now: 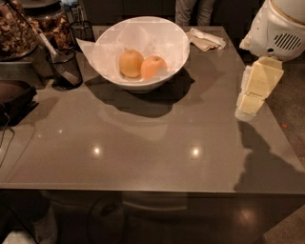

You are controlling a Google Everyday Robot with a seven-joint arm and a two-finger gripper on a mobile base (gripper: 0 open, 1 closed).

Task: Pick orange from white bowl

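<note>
The white bowl (109, 57) stands at the back middle of the grey table (143, 143). In it lie two round fruits side by side. The orange (152, 67) is the deeper reddish-orange one on the right. A paler yellow-tan fruit (131, 63) lies to its left and touches it. My gripper (251, 101), cream-coloured, hangs over the table's right edge, well to the right of the bowl and apart from it. It holds nothing that I can see.
A black mesh cup (64, 69) with a utensil stands left of the bowl. A crumpled napkin (205, 39) lies at the back right. A dark object (14, 97) sits at the left edge. A person (193, 9) stands behind the table.
</note>
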